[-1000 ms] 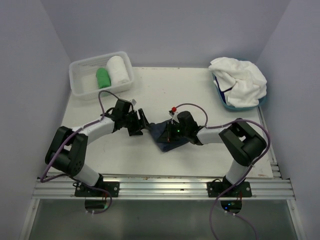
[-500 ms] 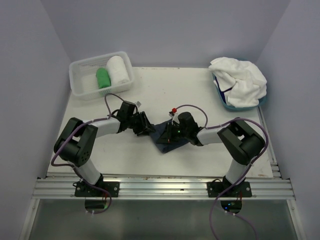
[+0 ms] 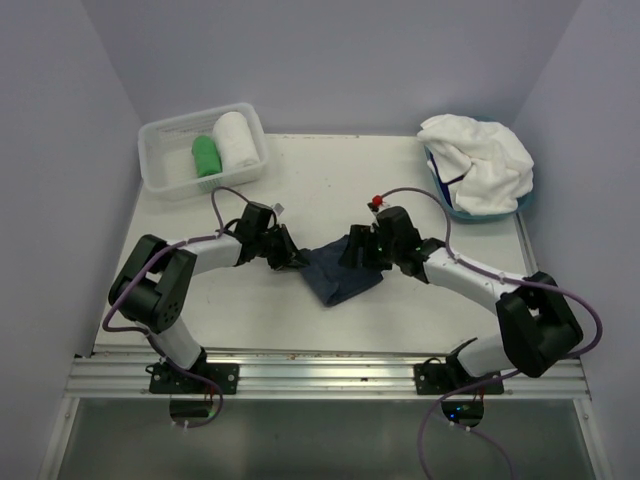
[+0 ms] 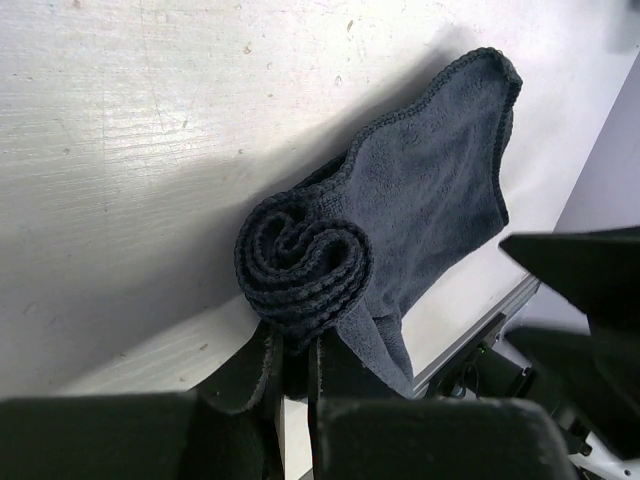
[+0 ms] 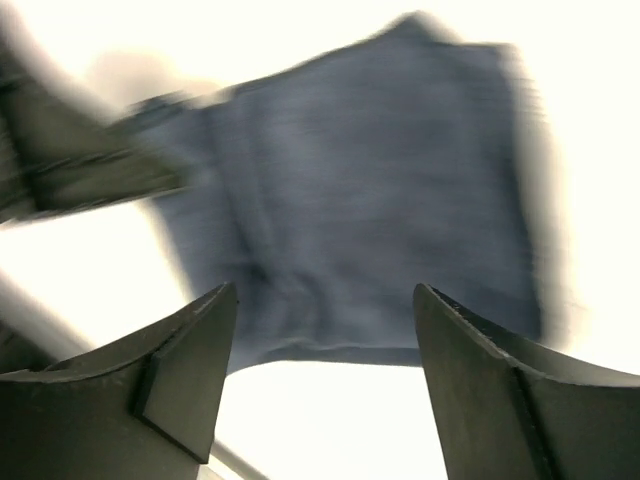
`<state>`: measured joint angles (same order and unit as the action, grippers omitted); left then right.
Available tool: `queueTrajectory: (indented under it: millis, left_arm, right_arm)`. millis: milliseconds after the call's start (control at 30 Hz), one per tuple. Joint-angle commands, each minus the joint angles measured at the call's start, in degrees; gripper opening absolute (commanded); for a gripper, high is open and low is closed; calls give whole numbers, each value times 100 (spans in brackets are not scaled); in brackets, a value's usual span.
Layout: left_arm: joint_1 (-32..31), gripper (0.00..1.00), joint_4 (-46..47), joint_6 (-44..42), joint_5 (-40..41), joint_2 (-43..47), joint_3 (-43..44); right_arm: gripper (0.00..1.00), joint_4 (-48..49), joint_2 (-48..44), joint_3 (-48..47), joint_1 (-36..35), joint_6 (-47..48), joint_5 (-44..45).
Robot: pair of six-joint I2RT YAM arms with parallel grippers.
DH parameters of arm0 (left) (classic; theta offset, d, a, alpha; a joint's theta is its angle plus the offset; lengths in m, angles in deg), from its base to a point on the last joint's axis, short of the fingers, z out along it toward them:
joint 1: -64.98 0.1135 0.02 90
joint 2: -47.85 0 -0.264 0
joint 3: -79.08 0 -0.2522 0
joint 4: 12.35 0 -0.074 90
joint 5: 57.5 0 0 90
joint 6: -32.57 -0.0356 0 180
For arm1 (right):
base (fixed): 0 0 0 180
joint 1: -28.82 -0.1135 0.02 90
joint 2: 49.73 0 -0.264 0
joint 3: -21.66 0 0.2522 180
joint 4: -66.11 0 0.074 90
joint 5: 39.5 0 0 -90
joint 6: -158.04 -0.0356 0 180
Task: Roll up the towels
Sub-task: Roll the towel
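At centre: left hand pinches rolled navy towel; right hand spread wide.

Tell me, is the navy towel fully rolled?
Partly rolled: the navy towel has a spiral at one end, the rest lies flat.

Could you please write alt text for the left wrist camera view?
The left gripper pinches the rolled end of a navy towel, its spiral facing the camera. The unrolled rest lies flat on the white table, toward the upper right.
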<state>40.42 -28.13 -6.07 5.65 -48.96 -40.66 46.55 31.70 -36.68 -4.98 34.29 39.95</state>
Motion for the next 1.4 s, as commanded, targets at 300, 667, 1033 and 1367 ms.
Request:
queueTrajectory:
  millis: [300,667,1033,1367]
  left_arm:
    - [-32,0,-264,-134,48,216,17]
    - [-32,0,-747,-415,-13,383,8]
    - [-23,0,-1063,-345,163,137,193]
    - [-32,0,-1151,-257,224,75,228]
  right_arm:
    - [63,-1188,382,1,348,-157,1540]
    - [0,-888,1340,-428,401,273,1714]
    - [44,-1177,788,-868,244,975,1854]
    - [61,-1248,180,-1211,-1901,2241,2926]
